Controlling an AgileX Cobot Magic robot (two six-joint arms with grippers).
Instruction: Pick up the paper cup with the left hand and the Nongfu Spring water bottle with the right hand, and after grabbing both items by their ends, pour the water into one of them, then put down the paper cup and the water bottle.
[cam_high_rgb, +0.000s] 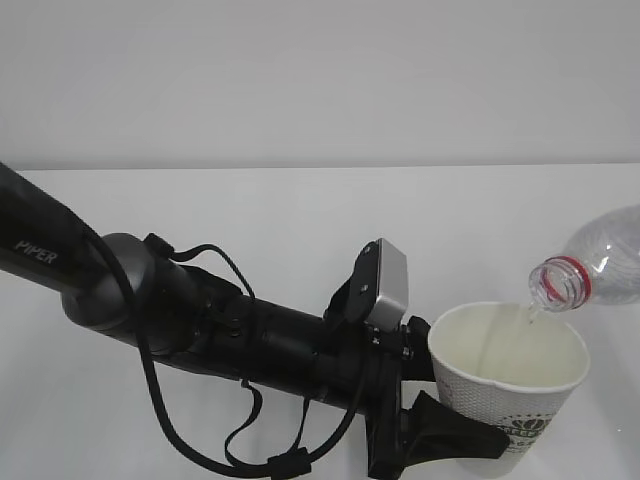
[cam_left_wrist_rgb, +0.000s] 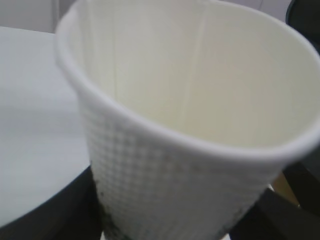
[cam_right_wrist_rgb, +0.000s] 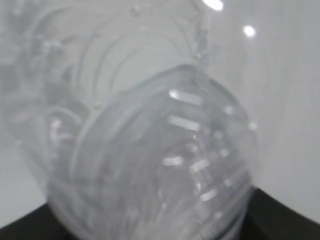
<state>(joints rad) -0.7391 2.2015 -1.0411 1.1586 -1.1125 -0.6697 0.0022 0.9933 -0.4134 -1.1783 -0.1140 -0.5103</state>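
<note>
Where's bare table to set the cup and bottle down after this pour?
Bare table lies behind the left hand, up to the wall. It's crowded lower right, where the paper cup sits under the water bottle.

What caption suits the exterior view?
Left hand holds paper cup under tilted, uncapped water bottle.

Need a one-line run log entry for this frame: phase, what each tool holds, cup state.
phase: pouring | left tool: holds paper cup upright | right tool: off exterior view, holds water bottle tilted, mouth over cup rim | water: thin stream entering cup
</note>
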